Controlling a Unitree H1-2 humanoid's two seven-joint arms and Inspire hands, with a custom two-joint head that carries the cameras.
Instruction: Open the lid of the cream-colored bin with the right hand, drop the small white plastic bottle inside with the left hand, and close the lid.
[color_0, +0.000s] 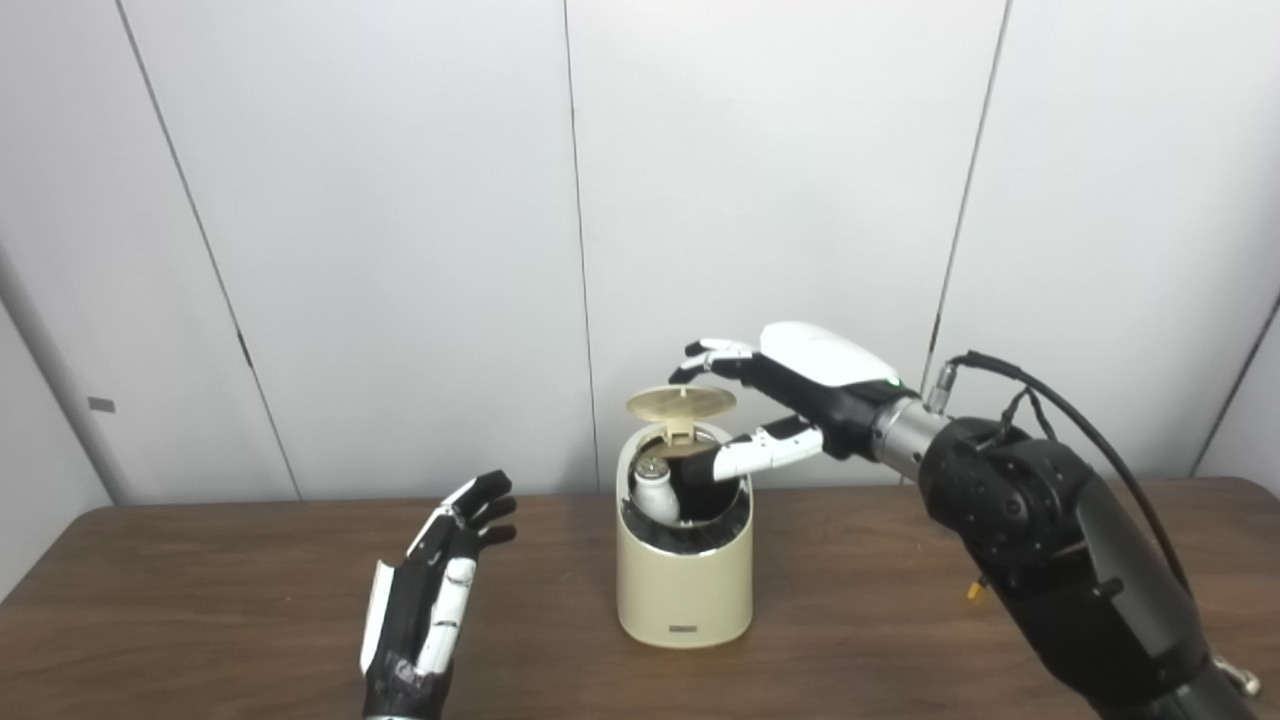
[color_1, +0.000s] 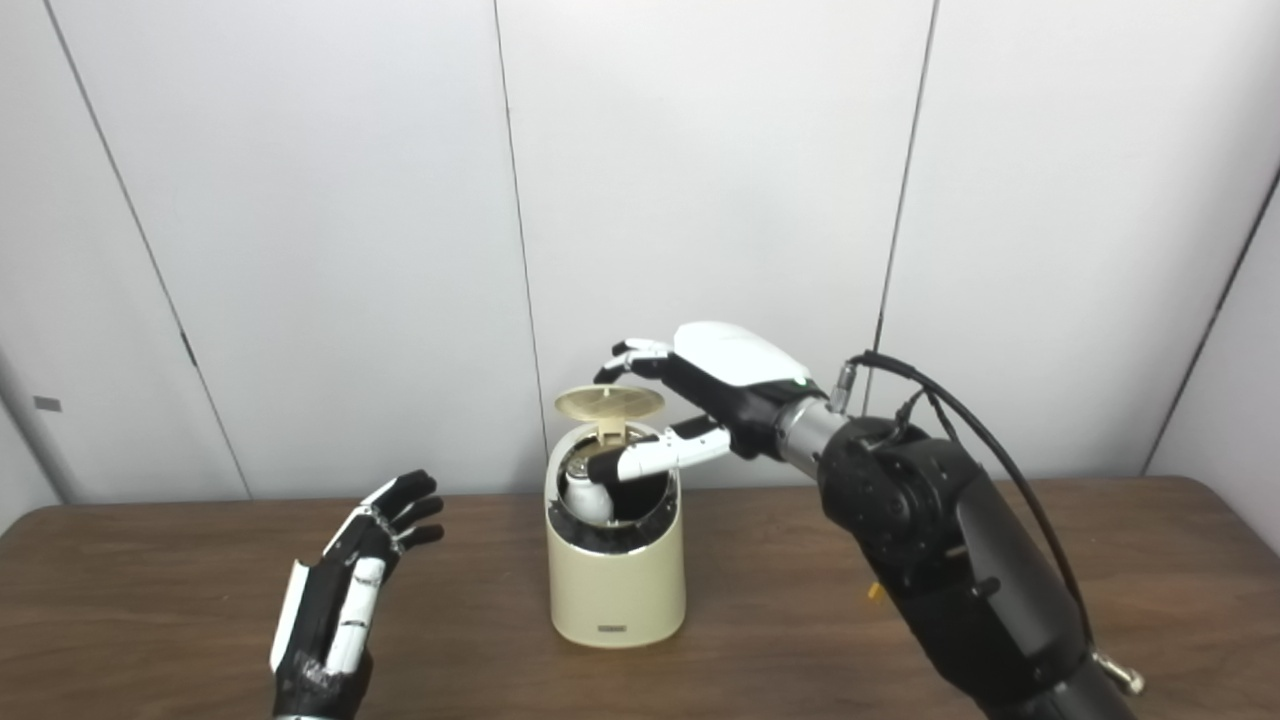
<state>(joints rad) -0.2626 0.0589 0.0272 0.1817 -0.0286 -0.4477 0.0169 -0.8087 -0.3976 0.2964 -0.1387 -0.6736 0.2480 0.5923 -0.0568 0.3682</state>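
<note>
The cream-colored bin (color_0: 683, 590) stands upright at the middle of the table. Its round lid (color_0: 680, 402) is raised, lying almost flat above the opening. The small white plastic bottle (color_0: 655, 492) rests inside the bin, leaning against the left wall with its top showing. My right hand (color_0: 790, 390) reaches in from the right, its fingers curved just above the lid's middle. Its thumb (color_0: 745, 455) points into the opening under the lid, and the hand grips nothing. My left hand (color_0: 435, 590) hovers open and empty to the left of the bin.
The brown wooden table (color_0: 200, 600) carries only the bin. White wall panels stand close behind the table's far edge. My right forearm (color_0: 1060, 560) with its black cable crosses the right side of the table.
</note>
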